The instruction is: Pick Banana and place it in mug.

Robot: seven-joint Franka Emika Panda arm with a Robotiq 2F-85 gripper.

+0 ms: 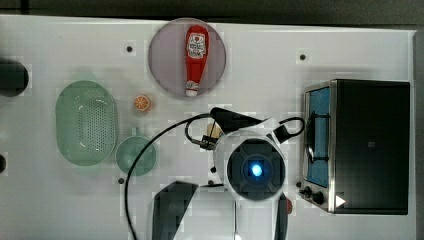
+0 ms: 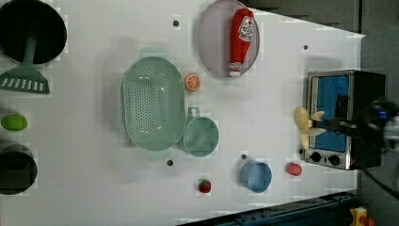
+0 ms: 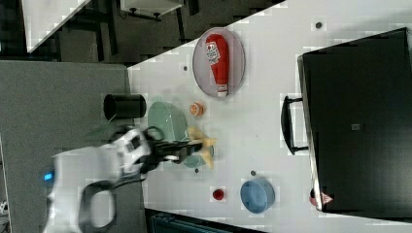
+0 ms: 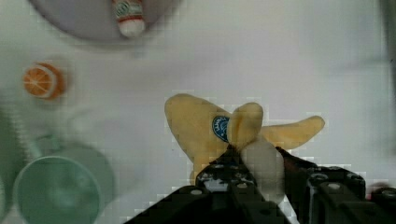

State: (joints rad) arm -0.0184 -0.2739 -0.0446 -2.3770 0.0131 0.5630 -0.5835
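1. Gripper (image 4: 243,156): in the wrist view I see its black fingers closed on the banana (image 4: 205,128), pinching the fruit at the point where its peel flaps spread apart.
2. Banana, held: in the left view I see it (image 2: 303,123) lifted off the tabletop (image 2: 94,179), at the tip of the dark fingers, in front of the toaster oven (image 2: 346,117). In the right view the gripper (image 3: 197,145) carries it (image 3: 201,145) above the mug's position; in the top view only a pale part of it (image 1: 214,131) shows beside the arm's white housing.
3. Mug (image 1: 136,155): I find this pale mint-green cup standing upright and empty on the tabletop, touching the rim of the green perforated colander (image 1: 86,122), which lies toward the top view's left edge of the tabletop. The mug's stub handle points toward the orange slice (image 1: 142,103).
4. Mug, wrist view: it (image 4: 58,191) appears well apart from the held banana, with the orange slice (image 4: 43,80) on the bare white surface near it.
5. Grey plate (image 1: 165,60): it sits at the tabletop's far edge in the top view and bears a red ketchup bottle (image 1: 196,57) lying flat.
6. Other items, left view: I see a blue cup (image 2: 256,176), a strawberry (image 2: 204,186) and a small red object (image 2: 293,169) lined along the tabletop's edge at the left view's bottom.
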